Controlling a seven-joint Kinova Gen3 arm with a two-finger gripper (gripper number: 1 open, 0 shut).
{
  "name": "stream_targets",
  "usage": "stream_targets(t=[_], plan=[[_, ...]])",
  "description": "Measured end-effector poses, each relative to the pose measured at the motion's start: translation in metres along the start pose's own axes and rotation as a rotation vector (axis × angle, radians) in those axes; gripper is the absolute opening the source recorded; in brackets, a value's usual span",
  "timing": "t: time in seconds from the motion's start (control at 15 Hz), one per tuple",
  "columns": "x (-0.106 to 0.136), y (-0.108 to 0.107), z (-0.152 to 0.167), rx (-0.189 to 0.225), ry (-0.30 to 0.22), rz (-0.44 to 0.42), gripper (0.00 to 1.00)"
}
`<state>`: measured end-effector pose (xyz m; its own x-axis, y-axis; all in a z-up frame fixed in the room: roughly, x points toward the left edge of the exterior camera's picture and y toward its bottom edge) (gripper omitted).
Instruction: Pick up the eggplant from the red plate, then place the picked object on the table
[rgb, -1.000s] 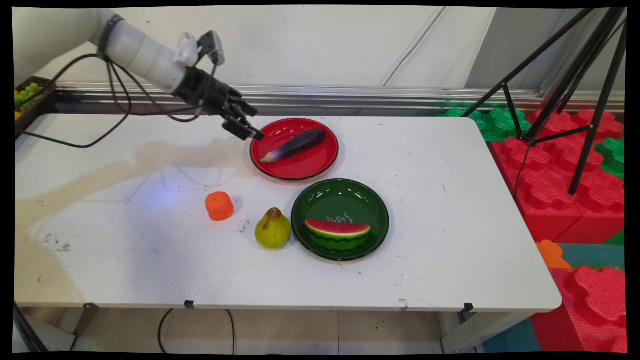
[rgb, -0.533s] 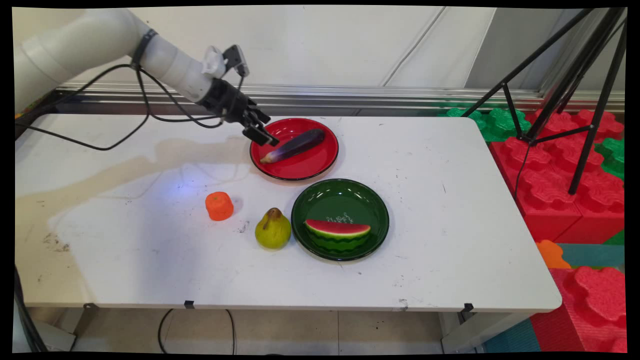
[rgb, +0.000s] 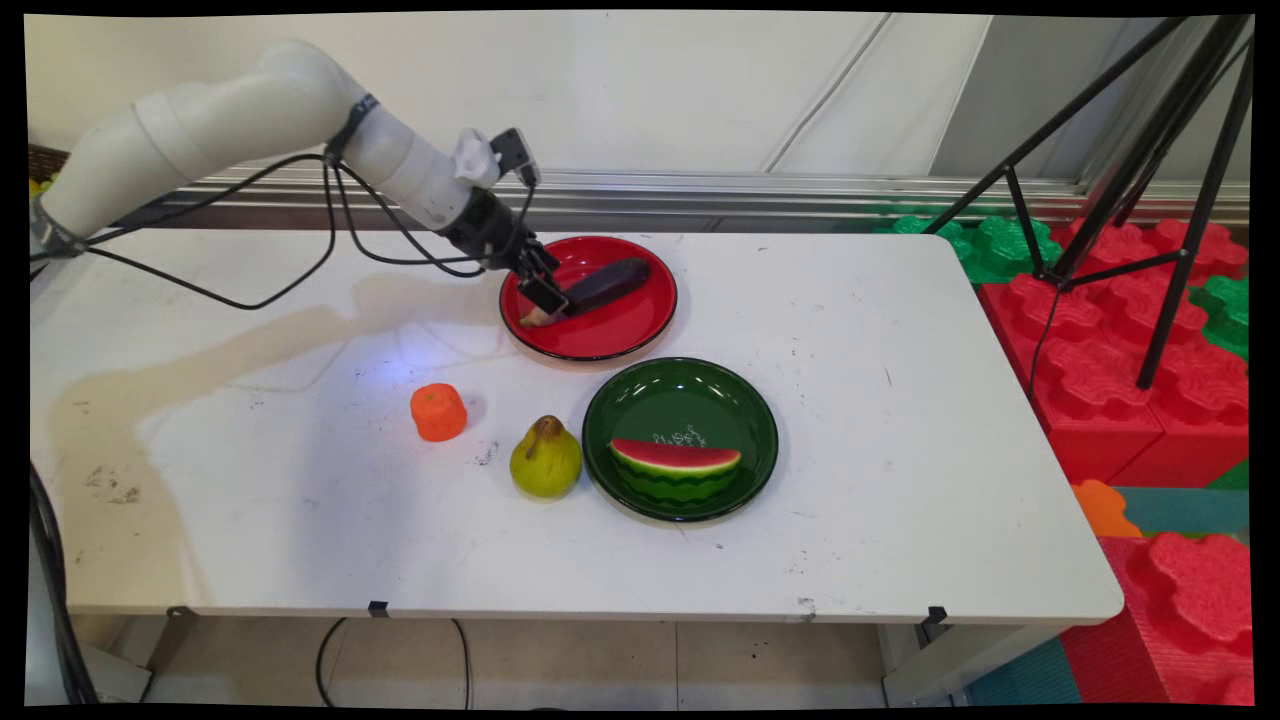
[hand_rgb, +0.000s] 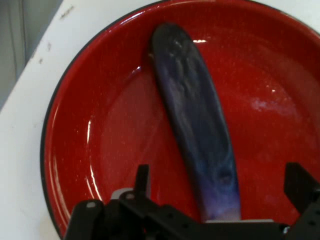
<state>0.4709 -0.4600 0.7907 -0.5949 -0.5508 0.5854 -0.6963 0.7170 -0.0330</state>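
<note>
Arm comes in from the upper left and the gripper (rgb: 553, 297) is down over the pale end of the eggplant (rgb: 603, 284), which lies across the red plate (rgb: 600, 340). The fingers are wide open. Just in front of that sits a green plate (rgb: 680, 400) with a watermelon slice (rgb: 675, 468) in it. A pear (rgb: 546, 459) stands right beside the green plate's left rim, and a small orange (rgb: 438, 411) object is further left.
</note>
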Motion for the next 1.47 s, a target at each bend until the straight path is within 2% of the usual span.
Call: stream_targets(t=[0.47,0.53,1.07,1.47], plan=[[0.005,-0.004,0.032,0.004,-0.030,-0.017,1.00],[0.006,-0.005,0.034,0.005,-0.031,-0.020,0.00],[0.007,-0.007,0.040,0.008,-0.031,-0.040,0.00],[0.006,-0.008,0.024,0.017,-0.008,-0.051,0.00]])
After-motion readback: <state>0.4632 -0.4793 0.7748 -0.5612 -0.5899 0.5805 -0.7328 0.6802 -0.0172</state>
